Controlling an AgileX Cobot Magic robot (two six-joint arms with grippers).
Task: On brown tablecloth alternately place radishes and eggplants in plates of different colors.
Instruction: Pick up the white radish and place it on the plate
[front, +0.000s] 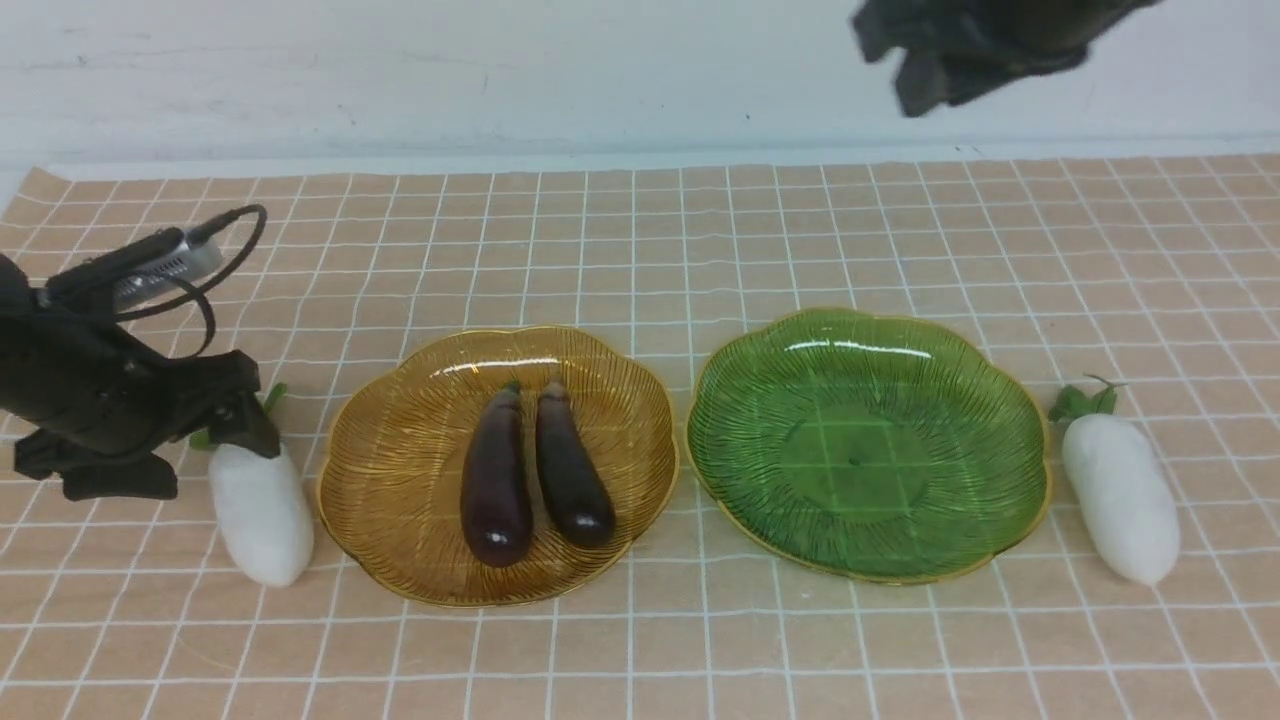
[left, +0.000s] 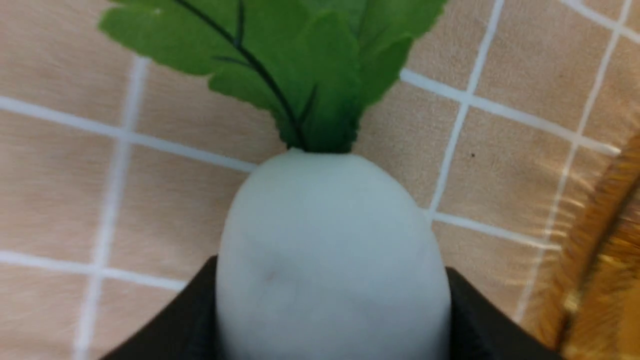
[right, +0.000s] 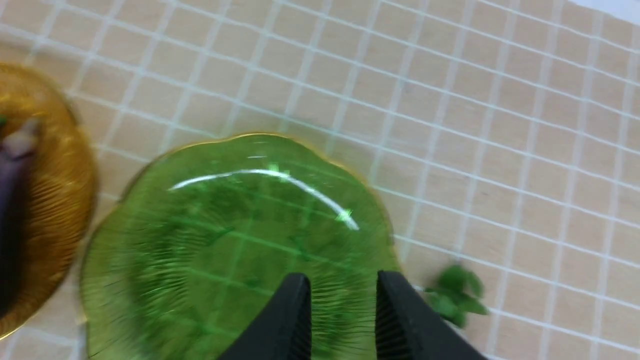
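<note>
On the brown tablecloth (front: 640, 230), two purple eggplants (front: 495, 480) (front: 572, 468) lie side by side in the amber plate (front: 400, 470). The green plate (front: 960, 520) is empty. One white radish (front: 262, 510) lies on the cloth left of the amber plate. My left gripper (front: 238, 425) is down over its leafy end, and in the left wrist view its fingers (left: 192, 320) press against both sides of the radish (left: 330, 260). The other radish (front: 1120, 495) lies right of the green plate. My right gripper (front: 940, 55) hangs high, slightly open and empty (right: 342, 282).
A pale wall runs along the cloth's far edge. The right wrist view looks down on the green plate (right: 200, 235), the amber plate's edge (right: 60, 175) and the right radish's leaves (right: 452, 295). The amber rim (left: 600, 240) is close beside the left radish.
</note>
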